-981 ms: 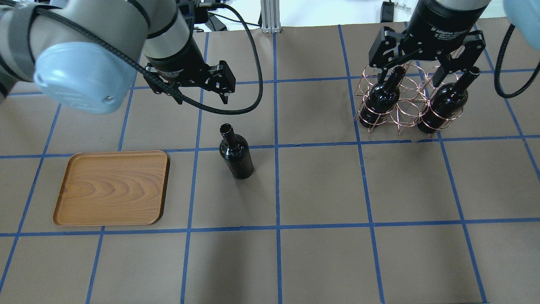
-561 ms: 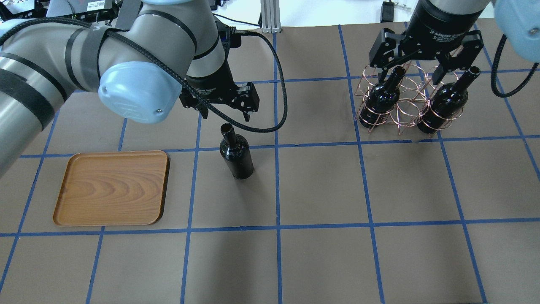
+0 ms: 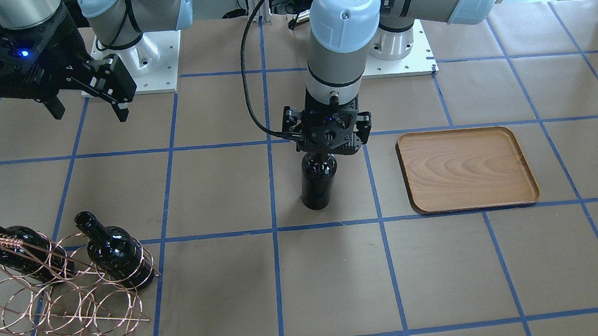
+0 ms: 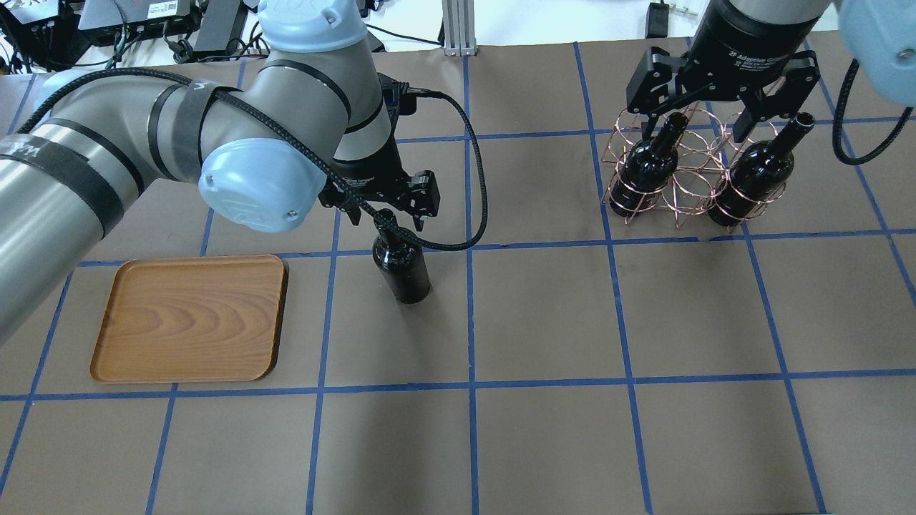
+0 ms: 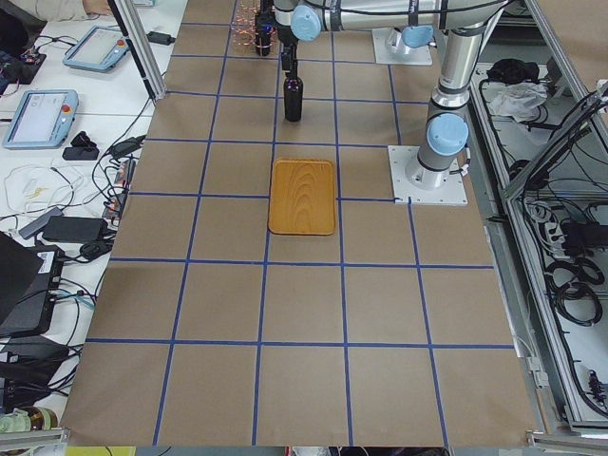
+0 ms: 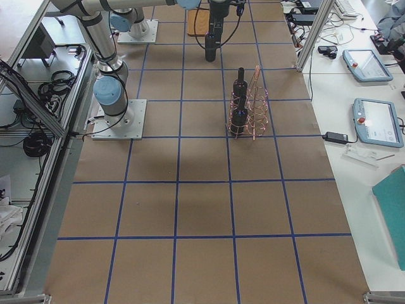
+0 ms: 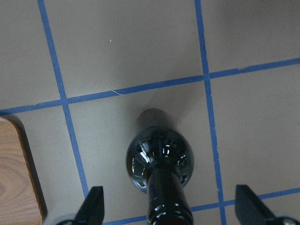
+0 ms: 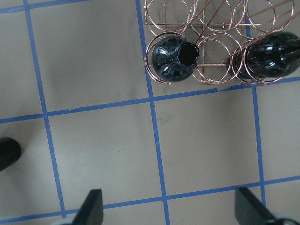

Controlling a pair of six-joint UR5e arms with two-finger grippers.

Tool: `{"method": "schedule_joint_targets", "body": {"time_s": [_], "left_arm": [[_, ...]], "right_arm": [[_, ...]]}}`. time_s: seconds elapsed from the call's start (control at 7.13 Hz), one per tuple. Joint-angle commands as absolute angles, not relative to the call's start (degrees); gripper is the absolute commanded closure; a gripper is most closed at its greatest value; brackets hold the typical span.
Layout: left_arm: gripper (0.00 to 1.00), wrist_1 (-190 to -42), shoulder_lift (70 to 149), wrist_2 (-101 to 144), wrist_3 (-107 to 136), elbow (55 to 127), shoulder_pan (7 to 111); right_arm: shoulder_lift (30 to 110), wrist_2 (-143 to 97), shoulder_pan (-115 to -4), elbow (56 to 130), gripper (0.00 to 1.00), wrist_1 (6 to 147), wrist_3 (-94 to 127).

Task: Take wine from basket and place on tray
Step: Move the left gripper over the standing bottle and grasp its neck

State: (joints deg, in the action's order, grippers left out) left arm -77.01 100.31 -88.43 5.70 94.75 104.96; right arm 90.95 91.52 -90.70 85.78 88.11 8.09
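Note:
One black wine bottle stands upright on the table right of the wooden tray. My left gripper is open and low over it, one finger on each side of the neck and apart from it. The left wrist view shows the bottle's neck between the two fingertips. My right gripper is open and empty above the copper wire basket. The basket holds two more bottles, which also show in the right wrist view.
The table is brown paper with a grid of blue tape lines. In the front-facing view the tray lies right of the standing bottle, and the basket is at the lower left. The arm bases stand at the far edge.
My left arm has swung right and come down, so its open gripper now straddles the standing bottle's neck. The right gripper, basket, bottles and tray have not moved.

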Motion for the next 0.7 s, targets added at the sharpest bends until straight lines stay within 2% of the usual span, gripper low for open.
{"method": "schedule_joint_targets", "body": {"time_s": [0.0, 0.28, 0.56], "left_arm": [[0.39, -76.47, 100.99, -87.98, 5.62, 94.83, 104.94], [0.44, -76.55, 101.07, -87.80, 5.62, 94.83, 104.94], [0.44, -77.60, 100.81, -88.24, 5.62, 94.83, 105.03]], "right_arm": [[91.14, 91.49, -90.70, 85.78, 0.00, 88.33, 8.09], [91.32, 91.75, -90.62, 85.87, 0.00, 88.42, 8.53], [91.32, 91.76, -90.26, 85.87, 0.00, 89.47, 7.91]]}}
